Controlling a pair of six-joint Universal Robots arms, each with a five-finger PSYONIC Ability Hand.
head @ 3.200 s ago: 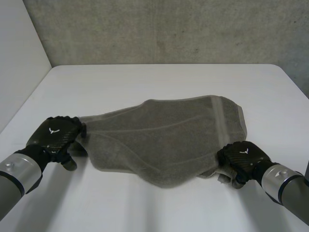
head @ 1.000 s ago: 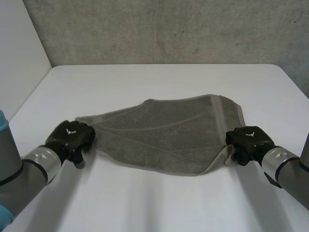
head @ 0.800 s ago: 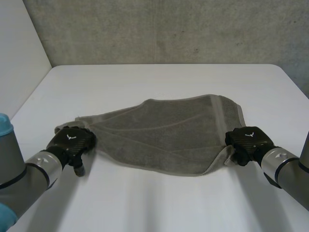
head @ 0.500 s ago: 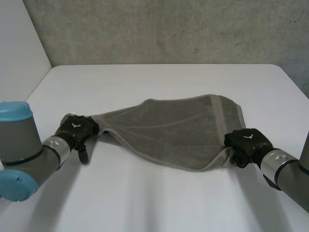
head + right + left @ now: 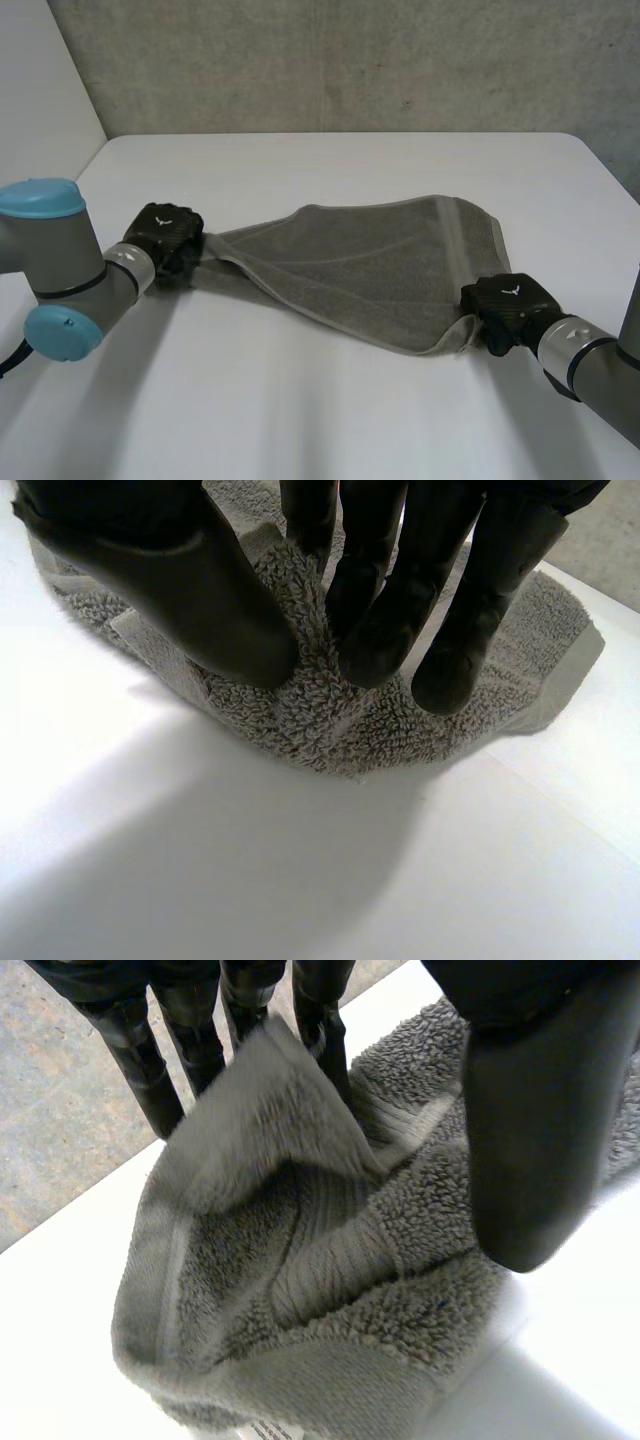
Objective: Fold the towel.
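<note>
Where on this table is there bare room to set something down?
Bare table lies between the towel and the far wall, and along the near edge in front of the towel. The middle is crowded: the towel stretches from the left hand to the right hand.

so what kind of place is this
Likely a robot lab test bench: a plain white table against a grey concrete wall, one grey terry towel pinched by the black left hand and right hand.

The left hand (image 5: 168, 232) sits at nine o'clock, its arm bent in from eight, with fingers (image 5: 322, 1020) and thumb pinching a corner of the towel (image 5: 370, 270). The right hand (image 5: 510, 303) sits at four o'clock, its thumb and fingers clamping the near edge.
</note>
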